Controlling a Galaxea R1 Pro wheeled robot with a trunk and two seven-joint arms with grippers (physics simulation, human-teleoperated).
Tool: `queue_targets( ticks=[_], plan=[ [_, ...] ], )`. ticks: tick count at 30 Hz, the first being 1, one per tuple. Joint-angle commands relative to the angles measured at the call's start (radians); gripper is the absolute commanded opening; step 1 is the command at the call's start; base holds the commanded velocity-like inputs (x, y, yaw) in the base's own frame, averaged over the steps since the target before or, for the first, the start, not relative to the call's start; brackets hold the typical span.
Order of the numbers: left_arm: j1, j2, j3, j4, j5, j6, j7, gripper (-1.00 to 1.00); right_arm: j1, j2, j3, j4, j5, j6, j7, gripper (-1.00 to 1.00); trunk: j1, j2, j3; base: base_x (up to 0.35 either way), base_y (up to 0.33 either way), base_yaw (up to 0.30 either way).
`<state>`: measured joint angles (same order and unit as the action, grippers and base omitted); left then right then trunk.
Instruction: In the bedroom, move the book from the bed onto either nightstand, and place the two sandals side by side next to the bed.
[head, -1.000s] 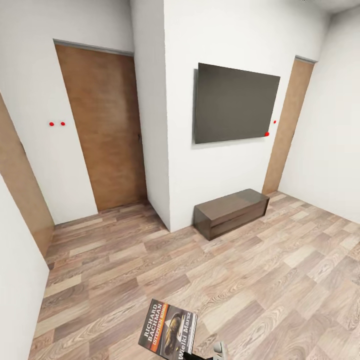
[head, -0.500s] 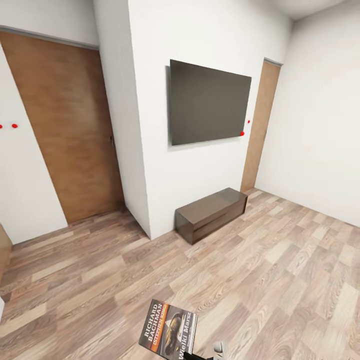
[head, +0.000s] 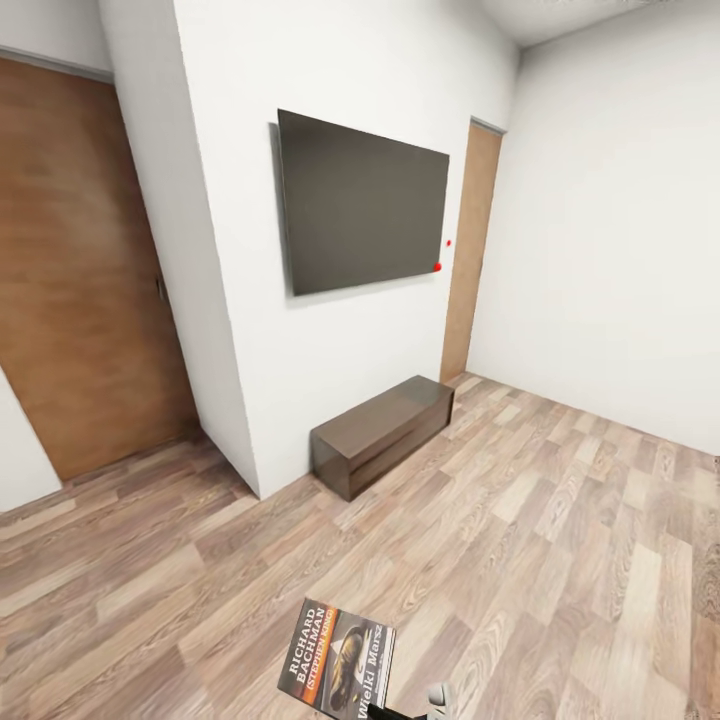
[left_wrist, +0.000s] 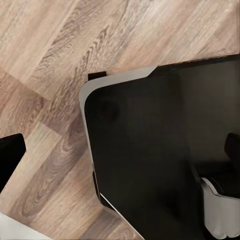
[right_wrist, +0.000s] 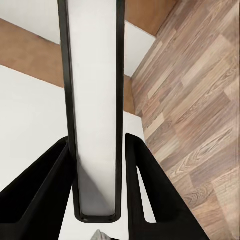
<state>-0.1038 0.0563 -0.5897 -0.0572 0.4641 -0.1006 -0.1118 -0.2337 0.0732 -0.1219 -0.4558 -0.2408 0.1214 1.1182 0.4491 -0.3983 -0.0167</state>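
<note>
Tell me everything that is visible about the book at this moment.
The book is a thin paperback with a dark cover, an orange band, white lettering reading "Richard Bachman" and a shoe picture. In the head view it is held above the wood-plank floor, cover facing up. In the right wrist view it appears edge-on, its pale page block between dark covers, clamped between the two black fingers of the right hand.

Even, bright, sourceless light fills the room — walls (head: 600, 200) near white, shadows faint beneath the low cabinet (head: 380, 432). The wall screen (head: 360, 205) shows a dull sheen. Wide-angle distortion bends edges — wrist views look soft, slightly blurred.
</note>
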Motion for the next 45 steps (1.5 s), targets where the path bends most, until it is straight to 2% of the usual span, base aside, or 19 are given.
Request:
queue_targets(
  ticks=[1,8,20,45],
  plan=[
    [0.000,0.000,-0.008,0.000,0.010,-0.003,-0.003,1.00,-0.001,0.001,-0.005,0.000,-0.003,0.010,0.005,-1.00,0.001,-0.002,-0.002,0.233,0.000,-0.279],
    [0.000,0.003,-0.012,0.000,0.010,-0.005,-0.004,1.00,-0.001,0.000,-0.006,0.000,-0.004,0.010,0.005,-1.00,0.001,-0.002,-0.002,0.210,0.000,-0.279],
    [0.000,0.008,-0.047,0.001,0.010,-0.030,-0.003,1.00,-0.001,-0.001,-0.007,0.000,-0.005,0.010,0.003,-1.00,0.001,-0.002,-0.002,0.161,0.000,-0.279],
    [0.000,0.011,-0.051,0.002,0.010,-0.041,-0.003,1.00,-0.001,0.003,-0.007,0.035,-0.007,0.010,0.003,-1.00,0.001,-0.002,-0.002,0.028,0.000,-0.279]
  ],
)
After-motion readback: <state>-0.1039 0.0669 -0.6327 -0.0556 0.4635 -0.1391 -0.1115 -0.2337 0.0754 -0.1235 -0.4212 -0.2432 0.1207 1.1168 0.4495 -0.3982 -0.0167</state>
